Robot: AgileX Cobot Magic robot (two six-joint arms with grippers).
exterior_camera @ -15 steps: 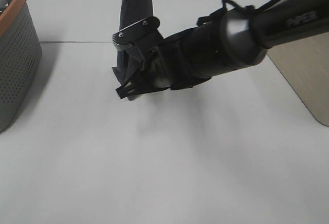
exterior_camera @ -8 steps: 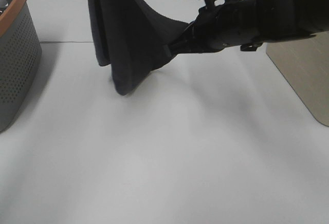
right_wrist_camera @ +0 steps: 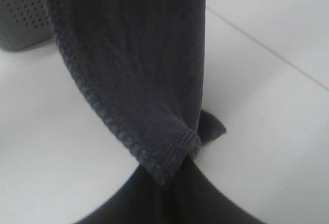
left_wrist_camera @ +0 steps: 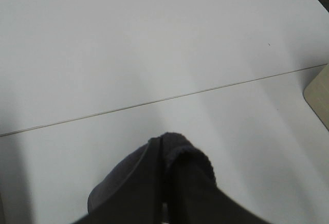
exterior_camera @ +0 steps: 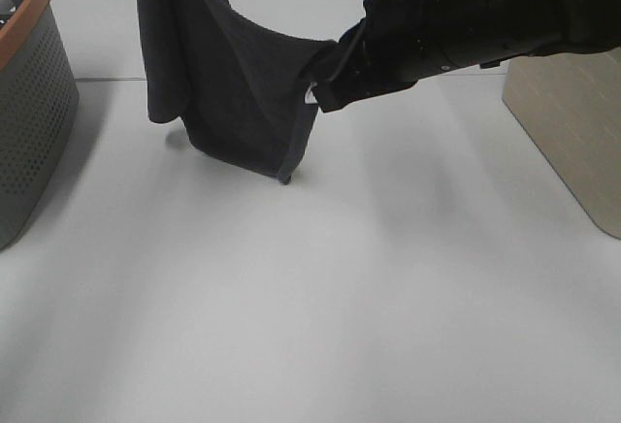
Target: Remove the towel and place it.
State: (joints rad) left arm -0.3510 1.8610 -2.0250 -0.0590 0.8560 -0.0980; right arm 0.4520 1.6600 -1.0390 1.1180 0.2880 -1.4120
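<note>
The right hand [exterior_camera: 322,91] has risen from low over the middle of the bench [exterior_camera: 388,277] and drawn back to the right; the towel [exterior_camera: 228,93], a second ago a narrow bunched hang, has been pulled open into a broad sheet stretched towards that hand; its left edge has swung further left; its lowest tip has shifted right.

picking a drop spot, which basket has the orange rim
The grey perforated basket at the left edge, nearer the hanging towel; the beige one on the right shows no orange.
</note>
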